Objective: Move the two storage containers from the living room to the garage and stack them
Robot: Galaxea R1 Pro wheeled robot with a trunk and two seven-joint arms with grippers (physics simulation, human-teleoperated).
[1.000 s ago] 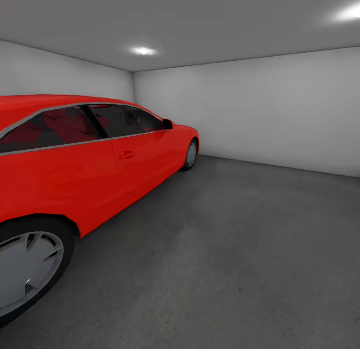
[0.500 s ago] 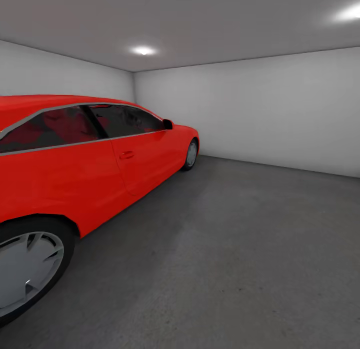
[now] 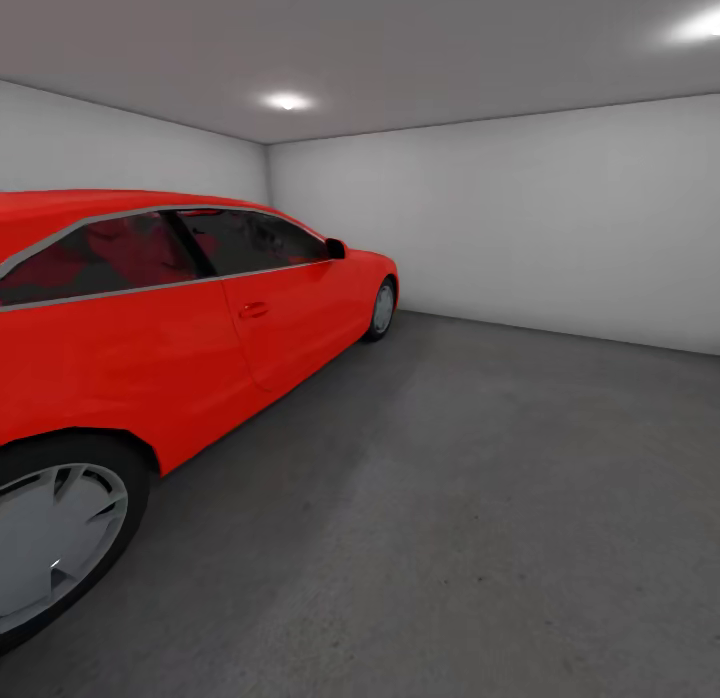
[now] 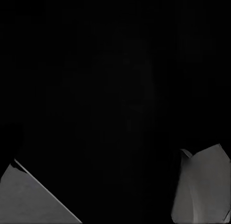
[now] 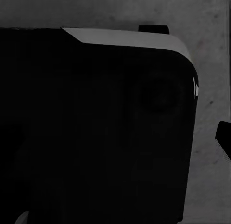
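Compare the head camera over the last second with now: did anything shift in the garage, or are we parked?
Nothing visibly changed. The red car sits in the same spot at the view's left, the grey concrete floor and white walls line up exactly as before, so the camera has not moved either.

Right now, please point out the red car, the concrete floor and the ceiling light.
red car [image 3: 270,328], head view, on its door panel.
concrete floor [image 3: 500,498], head view, on a bare patch.
ceiling light [image 3: 287,102], head view, on its bright centre.

Two ceiling lights glow softly; both wrist views are nearly black.
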